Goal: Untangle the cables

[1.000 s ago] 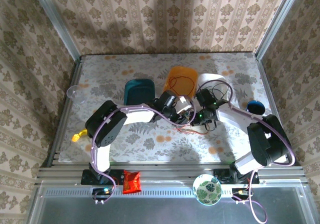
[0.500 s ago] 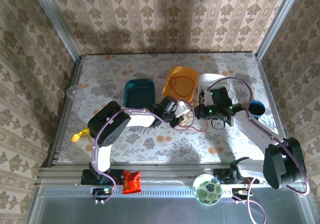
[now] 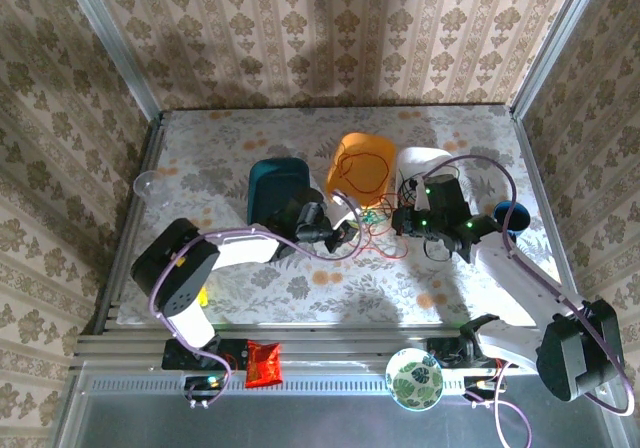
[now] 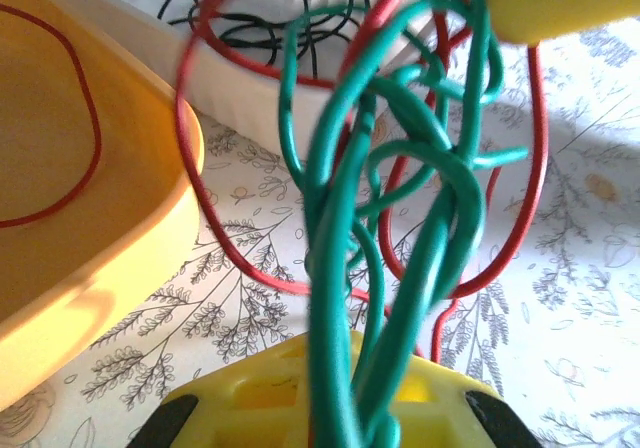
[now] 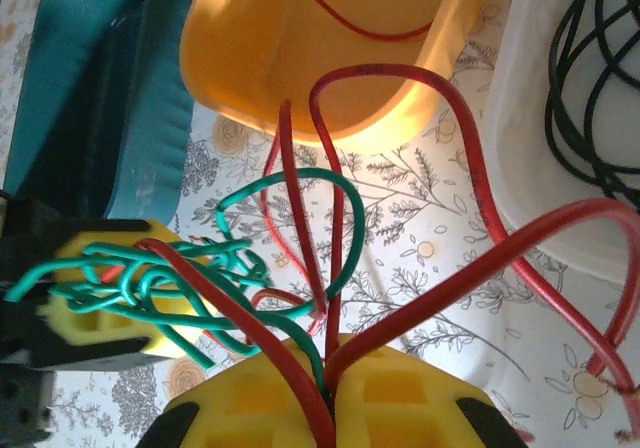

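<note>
Left hand (image 4: 330, 403): clamped on the green cable (image 4: 340, 218), near the orange bin (image 3: 362, 158).
Right hand (image 5: 330, 398): pinching the red cable (image 5: 380, 68), near that bin.
Black cable (image 5: 590, 98): in the white bin (image 5: 530, 178) beside the orange bin.

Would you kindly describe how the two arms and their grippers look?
Both the left arm and right arm have white links and black joints, with a lilac cable looping along each. The fingers are yellow plastic. Green lights glow on the right wrist.
</note>
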You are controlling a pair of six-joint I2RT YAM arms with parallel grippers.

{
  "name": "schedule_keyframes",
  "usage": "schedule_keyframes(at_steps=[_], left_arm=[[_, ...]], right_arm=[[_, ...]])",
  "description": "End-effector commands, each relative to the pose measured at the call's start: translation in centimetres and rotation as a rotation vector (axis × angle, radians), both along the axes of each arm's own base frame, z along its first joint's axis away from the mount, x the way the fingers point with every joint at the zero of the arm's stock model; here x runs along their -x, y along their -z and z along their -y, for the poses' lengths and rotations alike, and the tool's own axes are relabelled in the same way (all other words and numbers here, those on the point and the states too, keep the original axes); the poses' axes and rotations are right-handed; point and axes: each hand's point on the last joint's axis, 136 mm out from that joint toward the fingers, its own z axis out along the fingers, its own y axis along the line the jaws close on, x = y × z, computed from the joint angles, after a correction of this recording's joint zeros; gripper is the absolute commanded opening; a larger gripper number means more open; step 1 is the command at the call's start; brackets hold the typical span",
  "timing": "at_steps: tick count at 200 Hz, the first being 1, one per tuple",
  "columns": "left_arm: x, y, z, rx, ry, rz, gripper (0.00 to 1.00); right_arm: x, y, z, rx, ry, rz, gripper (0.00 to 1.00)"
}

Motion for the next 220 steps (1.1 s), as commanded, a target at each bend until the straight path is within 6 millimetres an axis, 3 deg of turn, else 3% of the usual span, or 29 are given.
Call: schedule_keyframes(at_steps=[1,38,73,94,129,147,157,184,220], left_arm=[[0.1,2.6,-4.4,-0.073,-0.08,-0.148,0.0],[1.0,1.8,-3.7,-0.066,-0.003,-0.189,0.0],[0.7,2.7,-3.8,-0.085,-0.023,-0.197,0.0],[0.2,3.3,-4.4,-0.103,-0.07,-0.181,0.0],[-0.1,3.8,-6.1,-0.09,-0.14,-0.2,0.0],[0.4,4.1,-6.9,-0.088,-0.143,-0.217,0.0],[0.9,4.4,-7.2,-0.105,-0.134,-0.221,0.0],[1.8,5.2,-7.2,-0.149,-0.097,-0.224,0.0],[2.0,5.4,-6.7,-0.16,-0.079,-0.222,0.0]], right_arm=[[-1.2,1.2,6.2,0.174,0.262,0.01,0.08],[-0.3,3.6,2.6,0.099,0.059,-0.08,0.11],[0.0,4.8,1.8,0.139,0.019,-0.119,0.09],[-0.1,4.8,2.8,0.185,0.053,-0.109,0.09],[0.9,6.4,6.2,0.309,0.193,-0.179,0.08],[1.7,7.4,6.2,0.303,0.186,-0.22,0.09],[2.1,7.9,5.6,0.277,0.15,-0.237,0.14],[2.4,8.3,3.4,0.205,0.048,-0.255,0.45],[2.1,8.4,1.5,0.197,-0.038,-0.265,0.51]])
